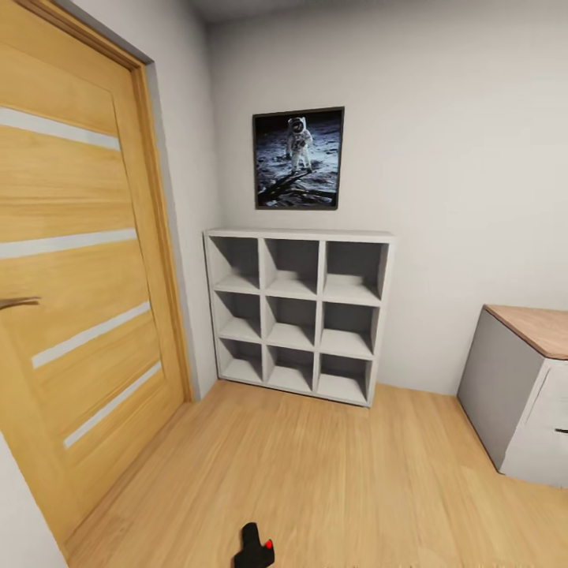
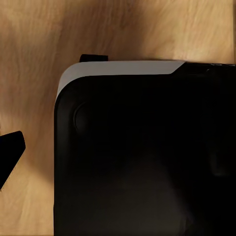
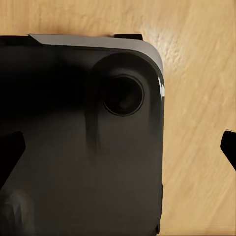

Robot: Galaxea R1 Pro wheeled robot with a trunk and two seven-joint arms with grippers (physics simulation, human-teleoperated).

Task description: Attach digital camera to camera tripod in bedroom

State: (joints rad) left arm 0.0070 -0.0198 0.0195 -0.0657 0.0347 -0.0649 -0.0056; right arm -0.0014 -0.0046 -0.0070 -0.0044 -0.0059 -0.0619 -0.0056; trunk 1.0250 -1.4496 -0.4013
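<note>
The digital camera (image 1: pixel 254 546), small and black with a red round button, shows at the bottom edge of the head view over the light wood floor (image 1: pixel 315 473). Its lower part is cut off, so I cannot tell what holds or bears it. The camera tripod is out of view. In the right wrist view my right gripper (image 3: pixel 118 147) is open, its dark fingertips (image 3: pixel 10 152) wide apart over my own black base (image 3: pixel 73 147), with nothing between them. My left gripper (image 2: pixel 118 152) also hangs over the base, one fingertip (image 2: pixel 10 152) far out to the side.
A white cubby shelf (image 1: pixel 300 312) stands against the far white wall under a framed astronaut picture (image 1: pixel 298 158). A shut wooden door (image 1: pixel 79 276) lines the left side. A grey cabinet with a wooden top (image 1: pixel 525 386) stands at the right.
</note>
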